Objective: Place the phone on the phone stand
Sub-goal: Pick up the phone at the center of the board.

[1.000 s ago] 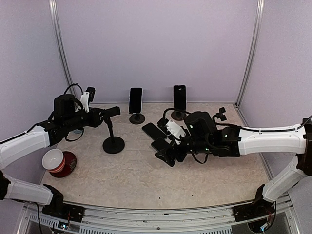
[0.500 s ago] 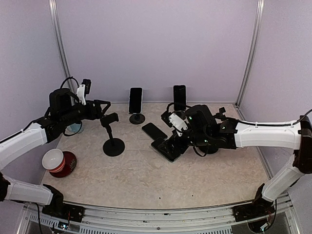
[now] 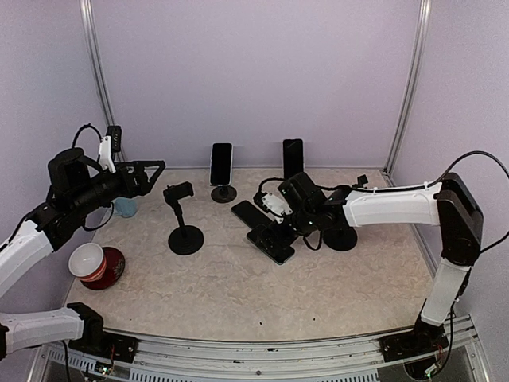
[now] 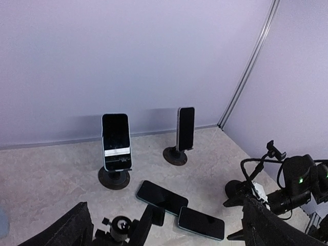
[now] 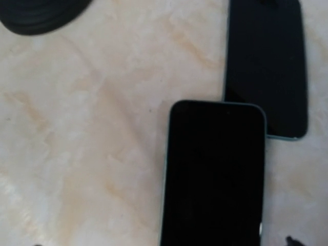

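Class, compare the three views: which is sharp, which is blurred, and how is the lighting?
Top view: sharp and evenly lit. Left wrist view: crisp farther off, its fingers dark and soft. Right wrist view: blurred close-up, the phone plain black.

The marbled table [image 3: 238, 294] bears two flat phones [image 3: 272, 245], a bare phone stand [image 3: 185, 238] and a red cup [image 3: 99, 267].

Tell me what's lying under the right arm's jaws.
A dark phone lies flat on the table below, a second phone by its far corner, a stand base at the frame's edge. The dark phone's lower end is cut off; from above the right arm covers part of it.
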### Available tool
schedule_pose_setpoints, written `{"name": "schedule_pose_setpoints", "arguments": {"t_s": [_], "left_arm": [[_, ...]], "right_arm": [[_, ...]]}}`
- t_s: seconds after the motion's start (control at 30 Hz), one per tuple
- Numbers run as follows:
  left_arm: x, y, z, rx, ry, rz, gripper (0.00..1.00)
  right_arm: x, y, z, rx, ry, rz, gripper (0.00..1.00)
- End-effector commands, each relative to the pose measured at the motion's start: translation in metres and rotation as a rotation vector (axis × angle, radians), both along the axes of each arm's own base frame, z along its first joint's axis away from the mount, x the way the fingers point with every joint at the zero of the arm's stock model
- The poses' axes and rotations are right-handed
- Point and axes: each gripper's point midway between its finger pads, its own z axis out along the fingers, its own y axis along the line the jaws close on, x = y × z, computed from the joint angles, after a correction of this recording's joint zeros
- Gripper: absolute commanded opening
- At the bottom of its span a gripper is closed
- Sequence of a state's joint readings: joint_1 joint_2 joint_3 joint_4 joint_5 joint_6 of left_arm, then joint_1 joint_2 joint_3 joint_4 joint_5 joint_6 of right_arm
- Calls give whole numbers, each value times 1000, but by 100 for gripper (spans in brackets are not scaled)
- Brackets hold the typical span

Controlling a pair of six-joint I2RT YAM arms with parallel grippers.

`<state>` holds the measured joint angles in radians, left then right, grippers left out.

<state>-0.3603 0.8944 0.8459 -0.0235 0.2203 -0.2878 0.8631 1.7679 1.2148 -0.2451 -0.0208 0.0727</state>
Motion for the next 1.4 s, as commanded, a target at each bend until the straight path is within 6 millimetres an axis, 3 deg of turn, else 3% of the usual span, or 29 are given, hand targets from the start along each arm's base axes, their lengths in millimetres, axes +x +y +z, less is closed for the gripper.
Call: {"name": "schedule_pose_setpoints", "arguments": {"t_s": [0.0,0.2,0.47,0.7,0.93,1.37], "left_arm": [[2,0,-40,12,79,0,99],[6,-4,-52,14,113,-27,99],[8,12,-54,-15,111,10,99],[12,17,-56,-45,125,3,99],[23,43,-62,-95,143,65,99],[28,46,-69,-70,165,90,99]], "right_arm": [[12,5,-21,-55,73,-16,100],[26,11,-41,-87,143,-47,100],[44,8,-59,-92,237,-73,100],[50,12,-73,-150,270,-60,100],[53,16,-83,-173,279,-50,100],[66,22,-100,-233,288,-59,100]]}}
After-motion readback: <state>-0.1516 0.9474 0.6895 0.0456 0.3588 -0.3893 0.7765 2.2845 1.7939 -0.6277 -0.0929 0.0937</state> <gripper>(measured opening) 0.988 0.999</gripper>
